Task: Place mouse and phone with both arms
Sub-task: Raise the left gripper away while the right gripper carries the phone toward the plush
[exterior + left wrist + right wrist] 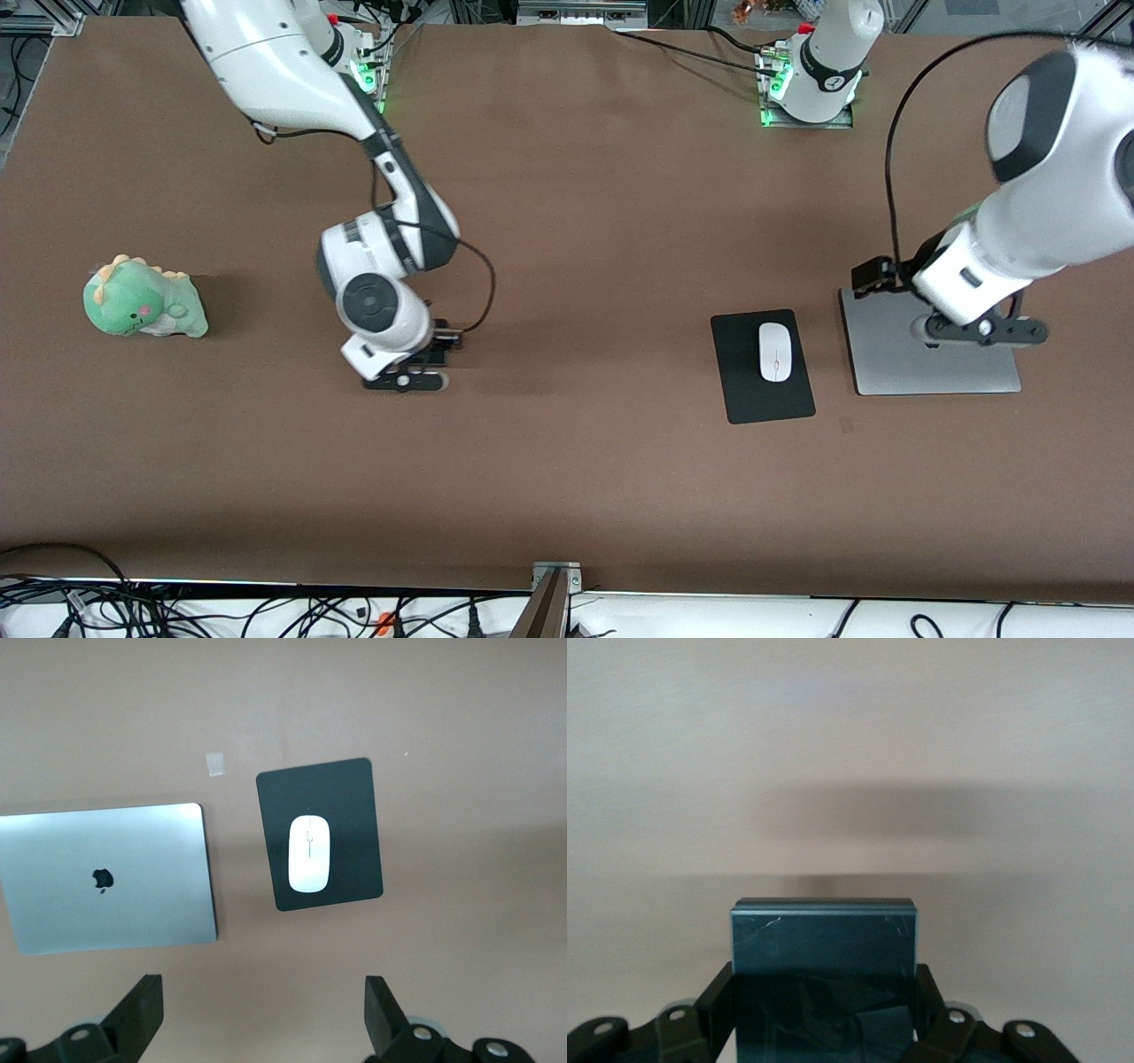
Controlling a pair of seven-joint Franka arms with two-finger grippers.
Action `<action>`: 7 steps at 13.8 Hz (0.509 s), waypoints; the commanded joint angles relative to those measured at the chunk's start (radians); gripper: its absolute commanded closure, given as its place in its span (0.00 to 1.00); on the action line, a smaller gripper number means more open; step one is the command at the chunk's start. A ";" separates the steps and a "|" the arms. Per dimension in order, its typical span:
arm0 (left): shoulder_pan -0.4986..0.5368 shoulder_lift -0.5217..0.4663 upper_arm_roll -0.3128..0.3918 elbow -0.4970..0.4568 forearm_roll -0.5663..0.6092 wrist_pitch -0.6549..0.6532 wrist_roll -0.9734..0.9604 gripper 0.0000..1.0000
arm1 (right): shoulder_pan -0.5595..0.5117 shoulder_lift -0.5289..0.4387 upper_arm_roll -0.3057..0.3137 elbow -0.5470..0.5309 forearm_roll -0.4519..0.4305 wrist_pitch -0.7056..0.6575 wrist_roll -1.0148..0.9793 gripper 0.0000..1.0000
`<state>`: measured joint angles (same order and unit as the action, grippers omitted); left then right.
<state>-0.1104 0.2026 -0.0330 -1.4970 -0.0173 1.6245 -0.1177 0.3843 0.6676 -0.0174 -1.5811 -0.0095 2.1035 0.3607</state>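
Two arms: both are out over the brown table [567, 478]
Right gripper [409, 377]: low over the middle of the table, fingers [719, 1001] clamped on the phone [824, 979]
Phone: a dark slab gripped by its two sides between those fingers
Left gripper [979, 330]: over the closed silver laptop [930, 363] at the left arm's end of the table, fingers [142, 1014] spread apart, holding nothing
Mouse [775, 352]: lies on the black mat [744, 390], just beside the laptop
Green plush dinosaur [142, 299]: sits at the right arm's end of the table
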 commanded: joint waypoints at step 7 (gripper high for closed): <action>0.005 -0.204 -0.005 -0.106 0.033 -0.057 -0.054 0.00 | -0.206 -0.272 -0.108 -0.486 0.019 0.324 -0.278 0.87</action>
<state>-0.1091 0.0069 -0.0329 -1.5773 -0.0061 1.5486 -0.1545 0.2211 0.4945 -0.1229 -1.8753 -0.0079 2.2796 0.1536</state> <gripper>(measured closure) 0.000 0.198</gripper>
